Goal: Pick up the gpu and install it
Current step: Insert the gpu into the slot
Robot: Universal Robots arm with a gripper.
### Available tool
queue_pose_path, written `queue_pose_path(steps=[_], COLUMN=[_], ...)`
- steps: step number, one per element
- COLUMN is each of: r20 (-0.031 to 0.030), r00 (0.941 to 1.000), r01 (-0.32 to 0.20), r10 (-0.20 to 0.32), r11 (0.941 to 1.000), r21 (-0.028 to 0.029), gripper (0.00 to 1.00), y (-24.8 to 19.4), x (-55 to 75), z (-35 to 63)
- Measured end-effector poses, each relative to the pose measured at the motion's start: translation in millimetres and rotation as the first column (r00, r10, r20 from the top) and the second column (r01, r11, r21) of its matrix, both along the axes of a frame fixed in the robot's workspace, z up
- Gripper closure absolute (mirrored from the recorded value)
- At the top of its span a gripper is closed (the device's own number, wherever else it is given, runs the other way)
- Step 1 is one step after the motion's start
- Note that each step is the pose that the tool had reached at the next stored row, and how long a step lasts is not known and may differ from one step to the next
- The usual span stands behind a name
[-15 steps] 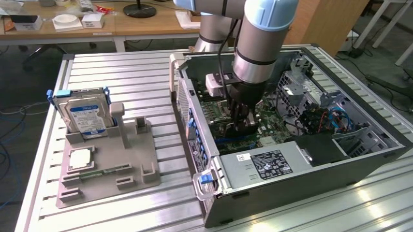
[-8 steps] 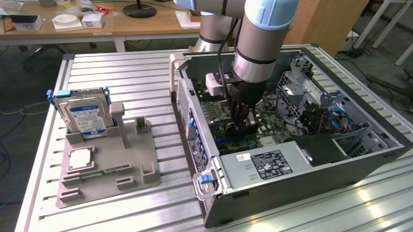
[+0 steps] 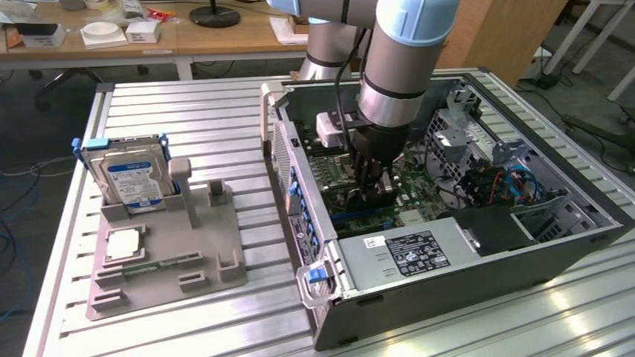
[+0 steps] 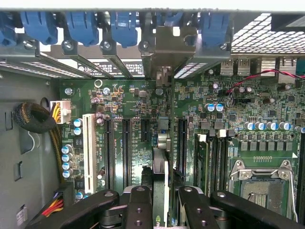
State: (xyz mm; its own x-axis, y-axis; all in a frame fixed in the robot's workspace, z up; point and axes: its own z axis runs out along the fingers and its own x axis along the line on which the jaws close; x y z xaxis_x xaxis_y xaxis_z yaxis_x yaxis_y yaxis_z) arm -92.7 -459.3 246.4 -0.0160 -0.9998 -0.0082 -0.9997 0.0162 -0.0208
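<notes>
My gripper (image 3: 375, 192) reaches down inside the open computer case (image 3: 447, 268), low over the green motherboard (image 4: 124, 105). In the wrist view its black fingers (image 4: 138, 202) are shut on the gpu (image 4: 160, 164), a thin card seen edge-on. The card stands upright between two long black expansion slots (image 4: 181, 143) and runs toward the case's rear wall. A grey metal bracket (image 4: 167, 52) sits at that wall, in line with the card. I cannot tell whether the card's lower edge is seated in a slot.
A grey holder (image 3: 163, 253) at the exterior view's left carries the upright hard drive (image 3: 129, 178) and a square silver processor chip (image 3: 127, 244). Blue slot clips (image 4: 81, 24) line the rear wall. An empty processor socket (image 4: 259, 186) and a bundled cable (image 4: 33, 117) flank the slots.
</notes>
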Motion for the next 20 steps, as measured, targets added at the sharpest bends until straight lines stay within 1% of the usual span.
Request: queue_pose_path(steps=[5,10,15,20], r20=[0.0,0.0,0.0,-0.0001], r00=[1.0,1.0,1.0,1.0], r01=[0.0,0.0,0.0,0.0], r10=[0.0,0.0,0.0,0.0], r11=[1.0,1.0,1.0,1.0], r21=[0.0001,0.0001,0.0001,0.0], gripper=[0.74,0.74,0.74,0.74], y=[1.7,1.7,1.7,1.7], x=[0.0,0.0,0.0,0.0], z=[-0.1,-0.4,-3.8,-4.2])
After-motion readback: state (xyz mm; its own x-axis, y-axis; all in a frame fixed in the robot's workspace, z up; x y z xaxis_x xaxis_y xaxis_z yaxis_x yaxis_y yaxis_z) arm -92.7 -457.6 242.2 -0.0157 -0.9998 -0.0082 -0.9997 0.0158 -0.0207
